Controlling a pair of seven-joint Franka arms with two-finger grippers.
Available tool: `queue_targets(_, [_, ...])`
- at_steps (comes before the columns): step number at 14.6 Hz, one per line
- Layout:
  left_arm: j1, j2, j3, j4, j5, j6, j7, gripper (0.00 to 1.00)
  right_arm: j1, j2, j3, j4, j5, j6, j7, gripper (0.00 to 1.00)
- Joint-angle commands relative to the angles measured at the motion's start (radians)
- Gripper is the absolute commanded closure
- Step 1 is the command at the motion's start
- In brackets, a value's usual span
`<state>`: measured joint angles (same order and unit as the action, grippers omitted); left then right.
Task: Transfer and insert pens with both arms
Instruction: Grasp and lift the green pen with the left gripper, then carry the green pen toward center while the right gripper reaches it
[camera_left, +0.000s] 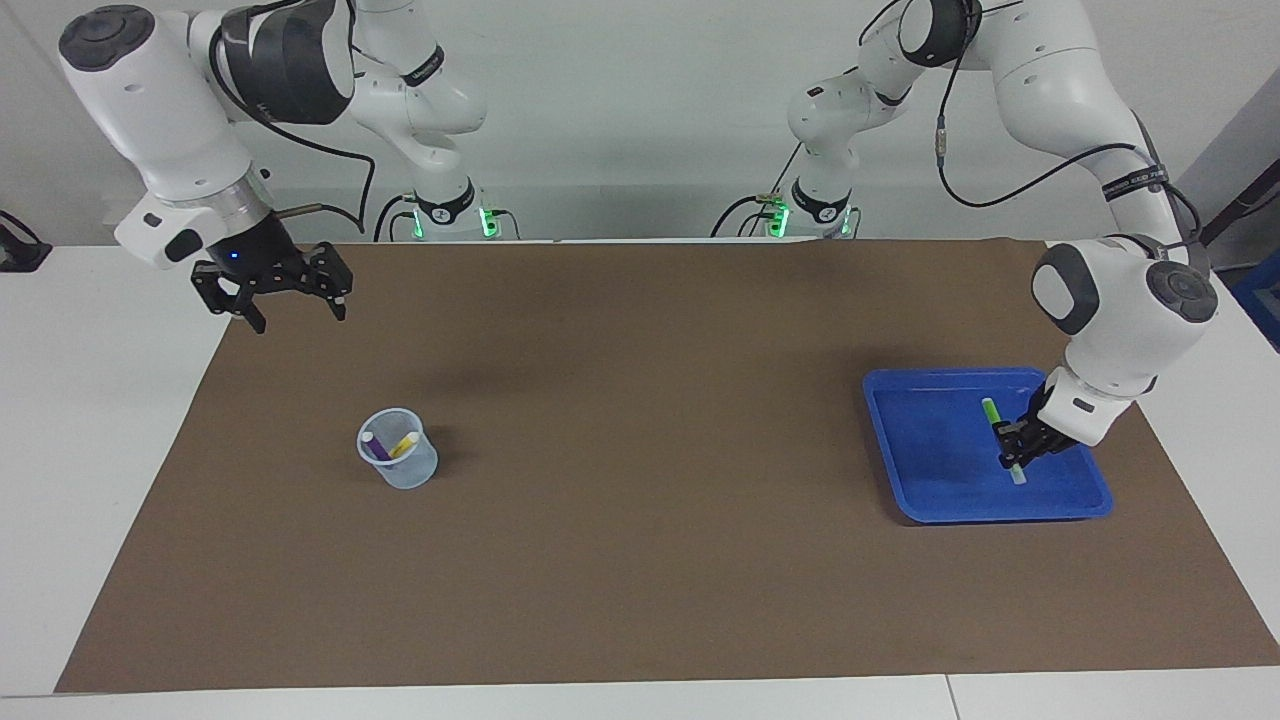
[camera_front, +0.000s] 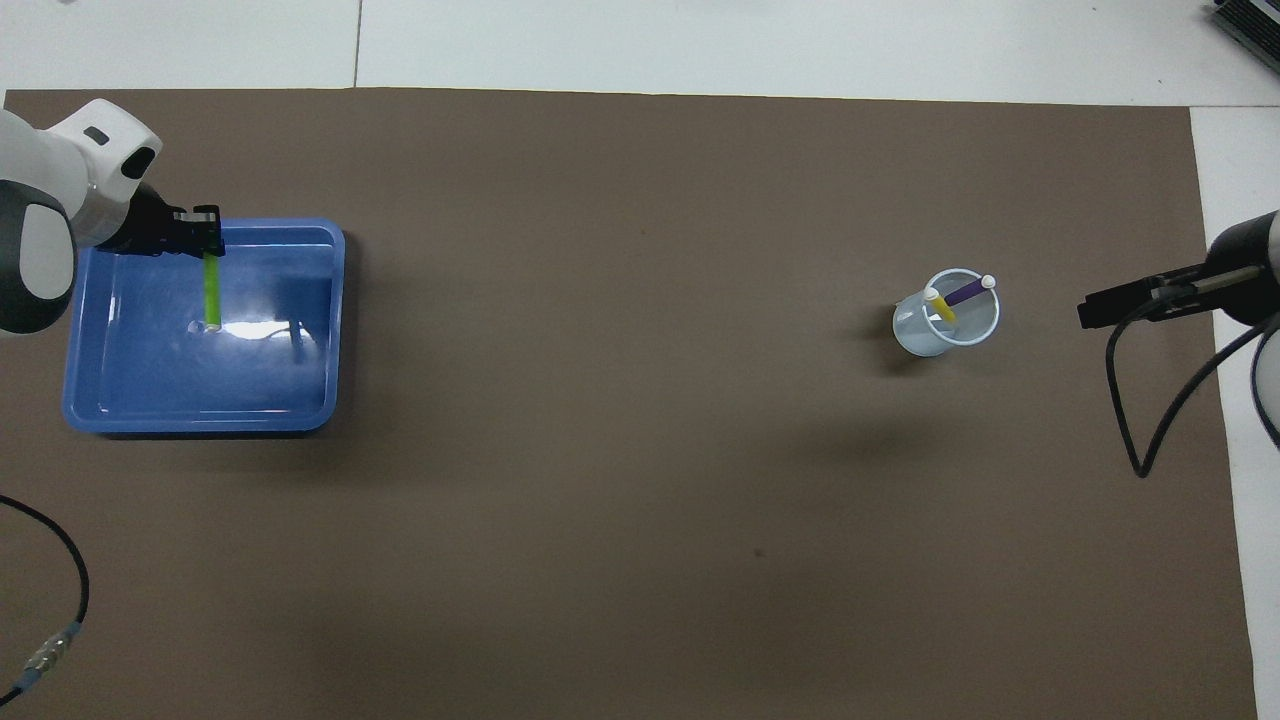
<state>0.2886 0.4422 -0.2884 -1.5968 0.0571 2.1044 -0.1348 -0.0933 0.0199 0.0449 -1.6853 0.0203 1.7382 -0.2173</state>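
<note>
Green pen (camera_left: 1001, 438) tilted over blue tray (camera_left: 930, 500); purple (camera_left: 378, 452), yellow (camera_left: 403, 444) in cup (camera_left: 405, 472).

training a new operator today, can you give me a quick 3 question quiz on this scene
1. True or false: the left pincer is shut on the green pen over the blue tray.
2. Which pens stand in the clear cup? A) green and purple B) purple and yellow C) yellow and green
3. Fill in: the right pincer, which waits in the air over the brown mat's edge, is ____.

Key: 1 true; 2 B, the purple pen and the yellow pen; 3 open.
</note>
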Motion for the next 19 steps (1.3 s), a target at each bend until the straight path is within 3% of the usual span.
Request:
queue_targets(1, [-0.031,-0.051,0.006,-0.002,-0.04,-0.058,-0.209,1.0,-0.011,-0.052,0.004,-0.083,0.053,0.012,0.007,0.0])
queue_targets(4, [-0.078,-0.097,-0.005,0.0,-0.116,-0.153,-0.469,1.0,-0.037,-0.074,0.003,-0.119,0.211,0.006,0.007,0.0])
queue_targets(7, [-0.179,-0.143,-0.005,-0.003,-0.164,-0.164,-0.746,1.0,-0.025,-0.074,0.003,-0.12,0.349,0.02,0.021,0.0])
queue_targets(10, [-0.293,-0.155,-0.012,-0.006,-0.164,-0.156,-1.041,1.0,-0.019,-0.066,0.009,-0.154,0.576,0.09,0.05,0.0])
queue_targets(13, [-0.382,-0.161,-0.02,-0.005,-0.167,-0.15,-1.248,1.0,0.038,-0.063,0.01,-0.159,0.642,0.161,0.097,0.0])
queue_targets(19, [-0.561,-0.16,-0.025,0.0,-0.214,0.006,-1.698,1.0,0.099,-0.02,0.01,-0.206,0.857,0.319,0.09,0.0])
